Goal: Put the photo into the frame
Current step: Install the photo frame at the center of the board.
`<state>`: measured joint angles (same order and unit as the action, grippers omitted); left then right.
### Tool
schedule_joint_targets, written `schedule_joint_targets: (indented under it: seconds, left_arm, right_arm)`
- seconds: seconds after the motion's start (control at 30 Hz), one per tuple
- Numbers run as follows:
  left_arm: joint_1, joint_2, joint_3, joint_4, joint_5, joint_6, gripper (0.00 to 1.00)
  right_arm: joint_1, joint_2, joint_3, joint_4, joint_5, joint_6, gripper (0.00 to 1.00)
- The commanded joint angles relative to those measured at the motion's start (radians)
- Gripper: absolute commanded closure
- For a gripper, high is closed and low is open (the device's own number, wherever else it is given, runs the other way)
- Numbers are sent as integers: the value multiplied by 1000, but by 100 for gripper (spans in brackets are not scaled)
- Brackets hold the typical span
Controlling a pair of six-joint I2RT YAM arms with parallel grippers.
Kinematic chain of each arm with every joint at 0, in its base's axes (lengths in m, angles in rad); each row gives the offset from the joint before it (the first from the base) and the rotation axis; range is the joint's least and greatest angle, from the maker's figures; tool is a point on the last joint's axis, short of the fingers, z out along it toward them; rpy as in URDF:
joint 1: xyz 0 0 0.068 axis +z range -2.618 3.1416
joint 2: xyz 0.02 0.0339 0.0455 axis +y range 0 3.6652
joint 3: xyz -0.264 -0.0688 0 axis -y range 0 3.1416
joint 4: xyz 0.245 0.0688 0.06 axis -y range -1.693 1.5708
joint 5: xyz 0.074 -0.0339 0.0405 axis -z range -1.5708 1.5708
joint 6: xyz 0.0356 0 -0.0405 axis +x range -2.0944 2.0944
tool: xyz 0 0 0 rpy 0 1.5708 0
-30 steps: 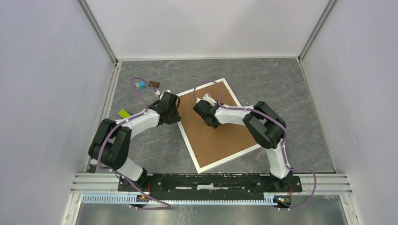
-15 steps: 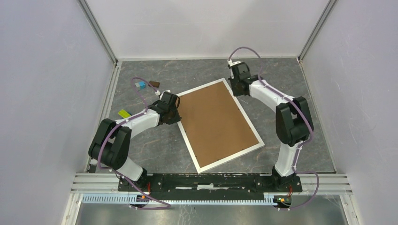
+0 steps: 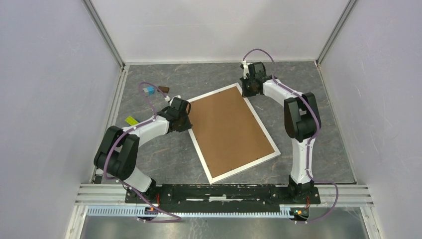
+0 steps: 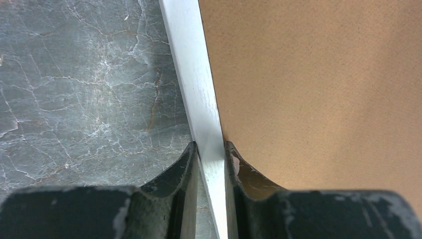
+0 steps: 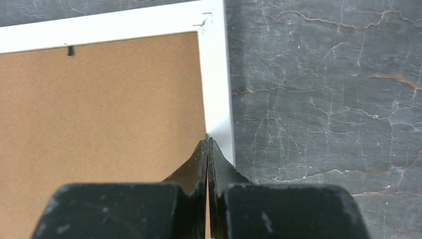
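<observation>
Seeing large thin white rectangular picture frame (image 3: 244,168) face down on grey marbled bench (image 3: 318,124), with plain brown backing board (image 3: 230,129) sitting inside the rim. No sight of the photo in any view. Possibly under the board, cannot tell.

Pinching the frame's left rim with left tool (image 4: 210,152), near the frame's far-left corner, one finger on the bench side and the other on the board side. Holding right tool (image 5: 207,145) with fingers pressed together and nothing between them, tips at the board-rim seam by the frame's far-right corner. Touching or just above: cannot tell.

Reads as seating the board at that corner. To do it well:
- Hold left pinch firm, no lift or twist; otherwise risk of rim flex and board pop-out.
- Press straight down with closed tips on the board just inside the rim, not on the rim or in the seam.
- Work along the frame's far edge toward small black tab (image 5: 71,50). Looks like a retainer, worth checking.
- Use light force only, to avoid bowing the board or skating the frame sideways.
</observation>
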<state>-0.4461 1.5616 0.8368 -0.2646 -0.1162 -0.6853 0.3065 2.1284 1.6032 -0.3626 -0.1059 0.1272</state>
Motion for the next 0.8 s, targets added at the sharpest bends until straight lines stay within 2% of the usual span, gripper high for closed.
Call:
schedule_joint_targets:
  seconds: [0.0,0.23,0.33,0.4,0.77]
  left_arm:
    - [-4,54,-20,13,36,46,98]
    - [-5,56,-19,15,37,48,98]
    - [-5,55,-19,15,38,47,98]
    - [-4,56,-19,15,37,48,98]
    - [-3,55,-19,15,38,47,98]
  right_arm:
    - [0,15,60,17,-19,6,100]
    - [-3,20,77,-9,7,-11,99]
    - [-3,24,94,-32,47,-22,83]
    - [-3,25,96,-38,72,-35,79]
    - [-6,68,111,-56,68,-47,76]
